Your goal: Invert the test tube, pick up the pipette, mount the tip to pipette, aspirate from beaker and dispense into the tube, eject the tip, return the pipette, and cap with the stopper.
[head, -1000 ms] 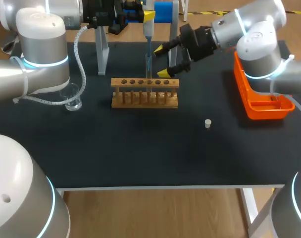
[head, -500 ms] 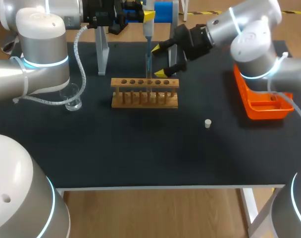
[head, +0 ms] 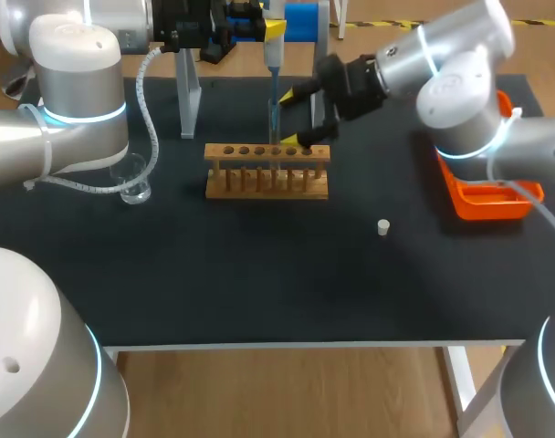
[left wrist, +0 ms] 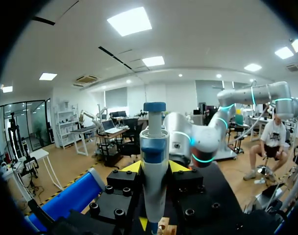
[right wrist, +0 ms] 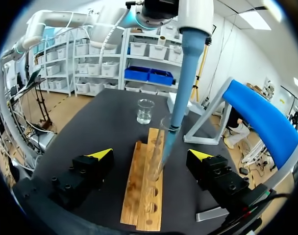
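Left gripper (left wrist: 155,167): clamped on pipette (head: 272,53), tip (right wrist: 169,139) inside racked test tube (right wrist: 155,166); right gripper (right wrist: 150,155): wide open, flanking tube, apart; dispensing apparently underway; ejecting, returning, capping with stopper (head: 383,227) outstanding.

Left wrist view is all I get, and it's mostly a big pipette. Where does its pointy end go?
Observer: The pipette has its tip down inside a glass test tube standing in a wooden rack.
Operator: Is the other arm grabbing that tube?
Observer: No. The right gripper is open, one finger on each side of the test tube, neither touching it.
Operator: Where's the stopper?
Observer: The small white stopper lies on the black table, nearer the robot than the wooden rack and off to its right.
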`<state>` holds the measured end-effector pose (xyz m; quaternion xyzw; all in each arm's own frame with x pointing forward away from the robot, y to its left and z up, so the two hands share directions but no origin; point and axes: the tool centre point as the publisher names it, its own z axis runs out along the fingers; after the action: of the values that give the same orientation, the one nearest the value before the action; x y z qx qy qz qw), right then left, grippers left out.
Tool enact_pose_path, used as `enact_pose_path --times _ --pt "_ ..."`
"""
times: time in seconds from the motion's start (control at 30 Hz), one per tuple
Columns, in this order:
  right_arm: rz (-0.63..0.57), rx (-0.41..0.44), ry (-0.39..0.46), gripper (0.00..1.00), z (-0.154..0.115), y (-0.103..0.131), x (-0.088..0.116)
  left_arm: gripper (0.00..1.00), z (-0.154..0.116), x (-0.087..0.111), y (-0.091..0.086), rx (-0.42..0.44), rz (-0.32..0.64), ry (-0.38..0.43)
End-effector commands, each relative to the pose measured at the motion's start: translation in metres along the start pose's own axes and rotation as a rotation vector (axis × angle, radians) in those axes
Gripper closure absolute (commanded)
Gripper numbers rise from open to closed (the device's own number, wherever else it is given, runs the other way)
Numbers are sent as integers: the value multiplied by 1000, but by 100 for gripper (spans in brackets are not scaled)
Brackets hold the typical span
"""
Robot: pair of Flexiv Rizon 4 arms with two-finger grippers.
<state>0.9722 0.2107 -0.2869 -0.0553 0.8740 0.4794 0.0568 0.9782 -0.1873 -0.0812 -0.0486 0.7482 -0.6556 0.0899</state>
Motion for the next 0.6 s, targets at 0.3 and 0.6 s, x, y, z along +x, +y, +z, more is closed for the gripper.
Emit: enact_pose_path --times 0.3,0.6 --pt "11 7 -5 0 11 -3 -5 100 1 -1 -1 -2 -1 0" --pt "13 8 -9 0 14 -1 -9 100 1 -1 -1 -2 -1 0"
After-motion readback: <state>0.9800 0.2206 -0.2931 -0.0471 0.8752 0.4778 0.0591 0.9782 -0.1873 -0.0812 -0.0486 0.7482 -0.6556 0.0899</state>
